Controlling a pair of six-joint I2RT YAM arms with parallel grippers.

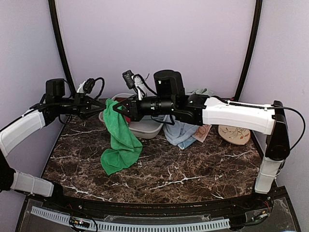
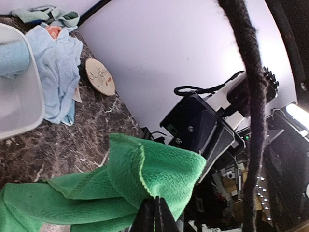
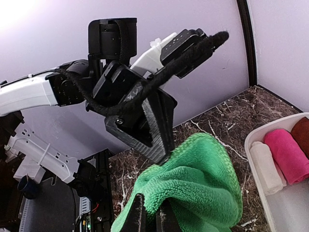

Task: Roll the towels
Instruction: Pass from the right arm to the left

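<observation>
Dark marbled desk [image 1: 193, 169] under lilac walls [image 1: 154, 43]: left pincer [image 1: 102, 107] and right pincer [image 1: 124, 109], both clamped shut on the bright green terry towel [image 1: 120, 140], hold it aloft. It hangs beneath them, probably by neighbouring corners. Likely the spreading step; next, open the right pincer and keep hold with the left.

Left arm [image 1: 21, 128] and right arm [image 1: 236, 116], at the desk's [image 1: 193, 169] near edge: white shells, black joints, black left claw [image 2: 154, 216] and right claw [image 3: 149, 212], braided black cable [image 3: 159, 79].
</observation>
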